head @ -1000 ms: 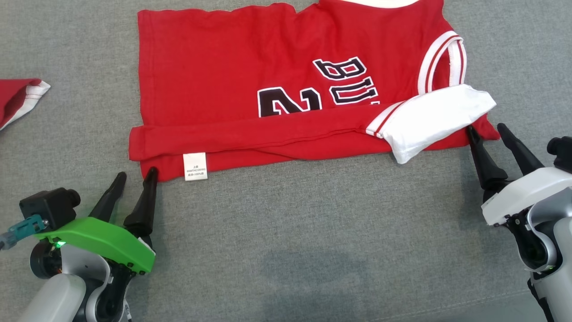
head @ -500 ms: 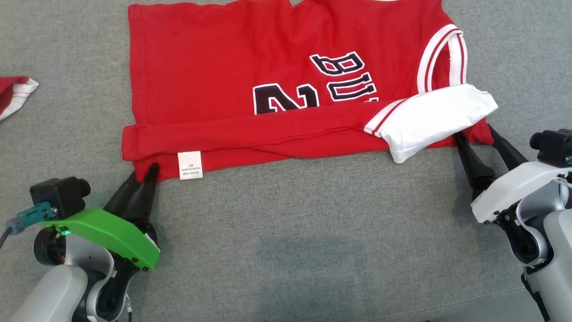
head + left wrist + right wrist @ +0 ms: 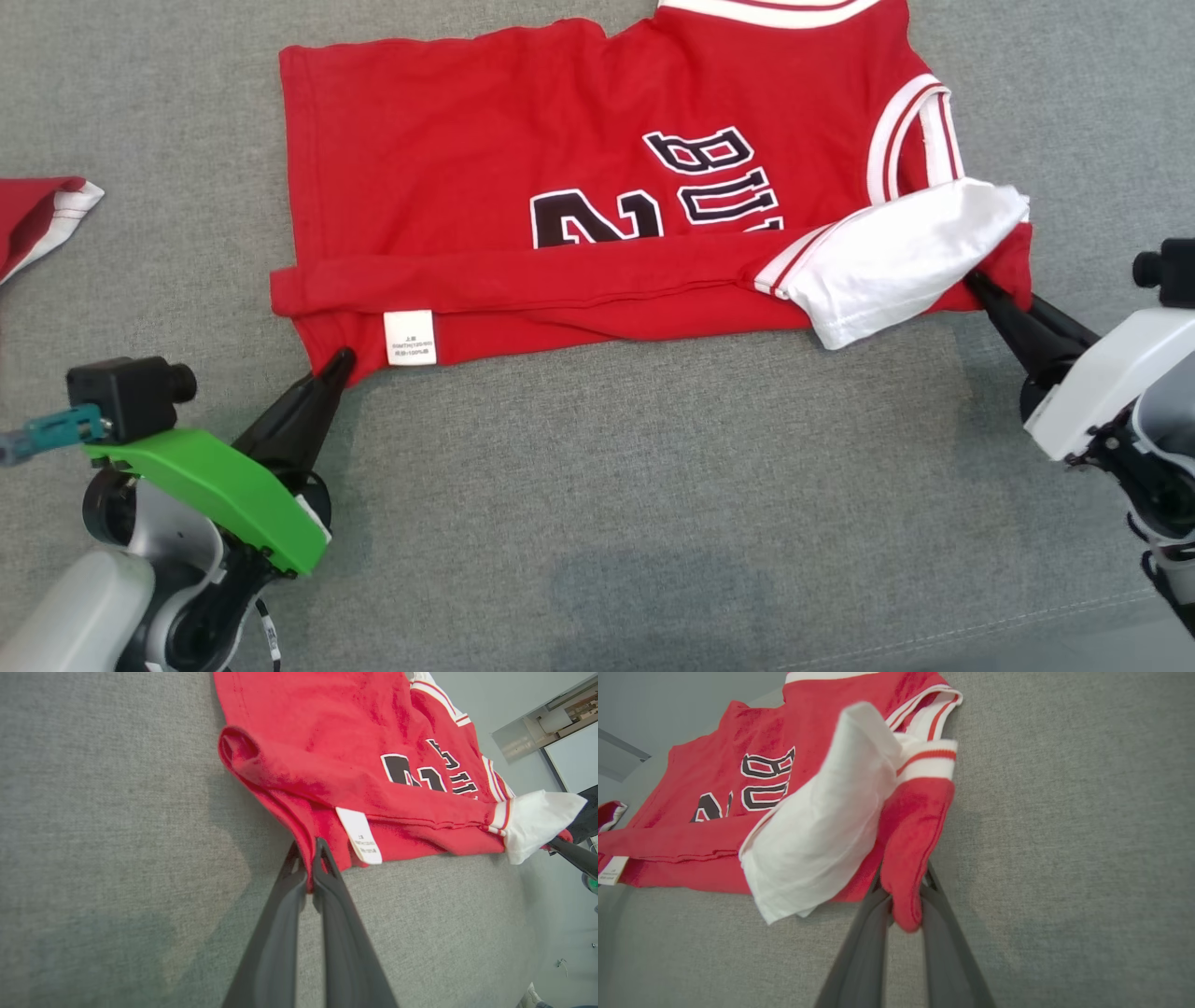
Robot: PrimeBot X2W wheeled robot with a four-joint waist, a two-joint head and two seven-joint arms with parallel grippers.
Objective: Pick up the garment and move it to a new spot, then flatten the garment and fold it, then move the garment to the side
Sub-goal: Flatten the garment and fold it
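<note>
Two grippers have hold of the red garment (image 3: 523, 121), which lies partly folded on the grey fabric surface (image 3: 597, 485) with its near edge rolled over away from me. At the far left a second red-and-white piece of cloth (image 3: 42, 219) is cut off by the frame edge, so I cannot say what it is. My left gripper (image 3: 338, 366) has its fingers pressed together on the garment's near left corner, just beside the white care label (image 3: 410, 338); in the left wrist view a thin strip of red cloth runs down between them. The black lettering (image 3: 653, 187) is half buried under the rolled edge and I can read only parts of it. The collar (image 3: 766, 9) runs off the top of the head view. On the right, the white sleeve (image 3: 896, 257) lies across the red and hides the tips of my right gripper (image 3: 982, 287); the right wrist view shows its fingers closed on a red flap hanging beside that sleeve
</note>
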